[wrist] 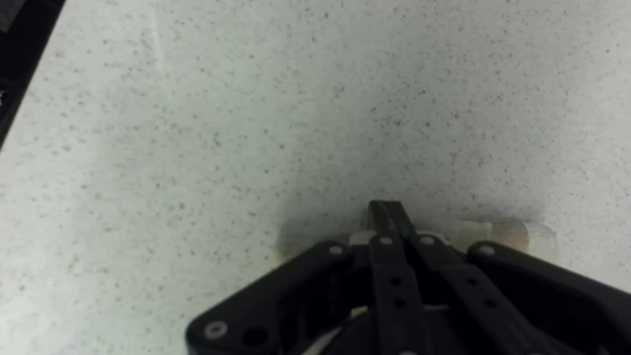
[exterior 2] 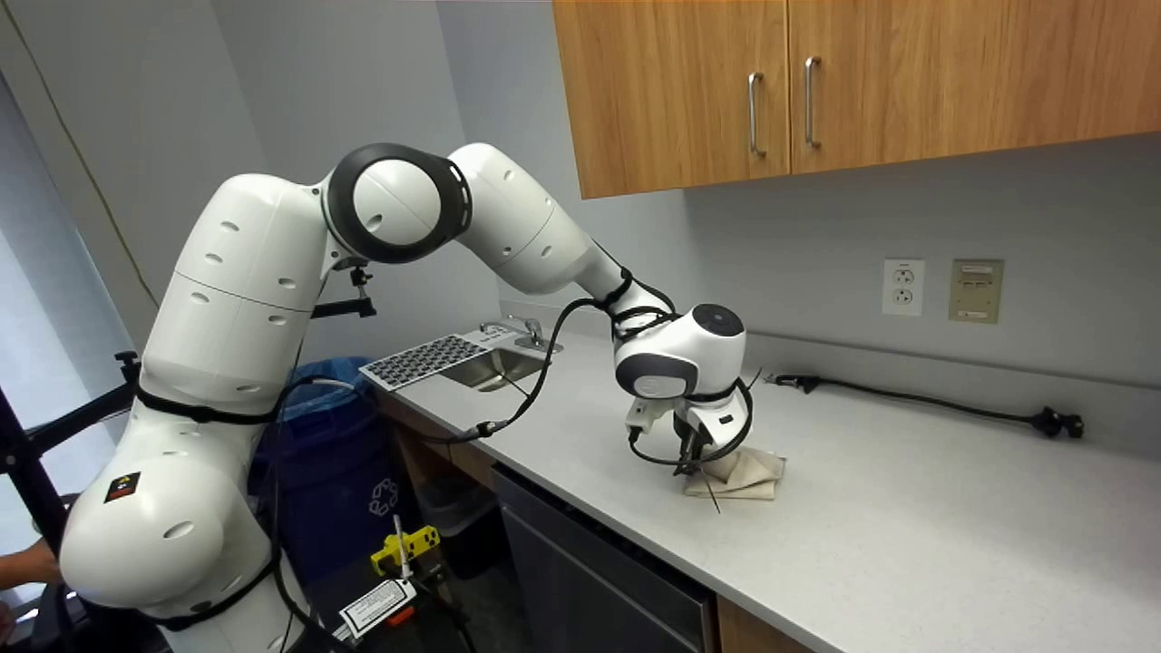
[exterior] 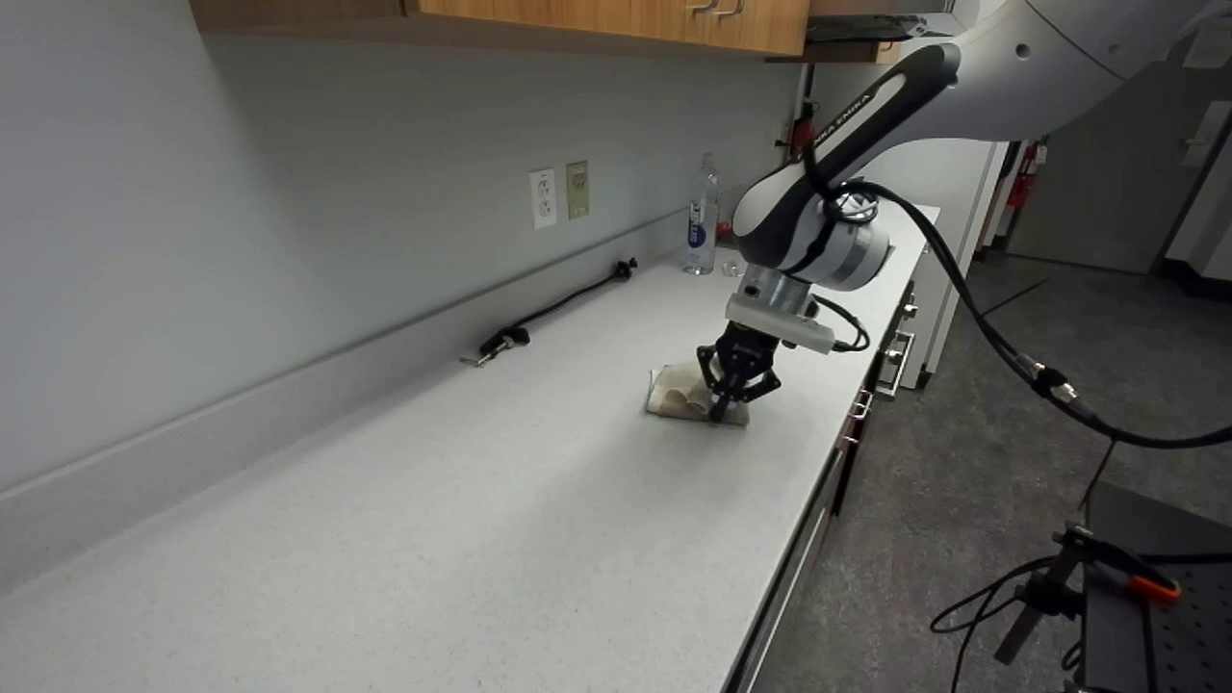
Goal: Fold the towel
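Observation:
The towel is a small beige cloth on the white counter, folded with a raised, rumpled middle. It shows in both exterior views [exterior: 672,393] [exterior 2: 757,476]. My gripper [exterior: 720,412] points down at the towel, its tips at the cloth near one edge; it also shows in an exterior view [exterior 2: 689,464], partly behind the wrist and cable. In the wrist view, the two black fingertips [wrist: 389,209] are together, with no cloth visible between them. The towel [wrist: 510,234] lies behind and beside the fingers there, and the gripper body hides most of it.
A black cable [exterior: 568,303] lies along the wall on the counter [exterior: 433,539]. A clear bottle [exterior: 703,226] stands at the wall behind the arm. A sink [exterior 2: 490,370] with a faucet is at the far end. Wooden cabinets [exterior 2: 676,91] hang above. The counter's front edge drops to the floor.

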Robot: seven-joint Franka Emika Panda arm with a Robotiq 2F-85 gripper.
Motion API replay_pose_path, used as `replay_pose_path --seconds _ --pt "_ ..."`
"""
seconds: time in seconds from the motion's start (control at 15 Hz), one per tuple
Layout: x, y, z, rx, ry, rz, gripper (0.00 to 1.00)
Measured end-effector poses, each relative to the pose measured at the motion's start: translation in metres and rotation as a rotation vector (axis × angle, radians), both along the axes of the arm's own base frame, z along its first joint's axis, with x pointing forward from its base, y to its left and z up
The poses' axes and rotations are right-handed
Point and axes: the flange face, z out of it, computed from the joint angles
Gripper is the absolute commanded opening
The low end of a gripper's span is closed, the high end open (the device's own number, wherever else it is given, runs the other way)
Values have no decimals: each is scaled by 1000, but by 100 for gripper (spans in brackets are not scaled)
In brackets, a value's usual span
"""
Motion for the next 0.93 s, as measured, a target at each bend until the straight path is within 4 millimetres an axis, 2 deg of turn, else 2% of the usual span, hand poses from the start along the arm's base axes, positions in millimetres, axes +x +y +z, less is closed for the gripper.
replay_pose_path --seconds 0.4,0.93 --pt "17 -22 16 -28 -59 -34 0" --pt "31 -31 21 -27 -87 -48 0"
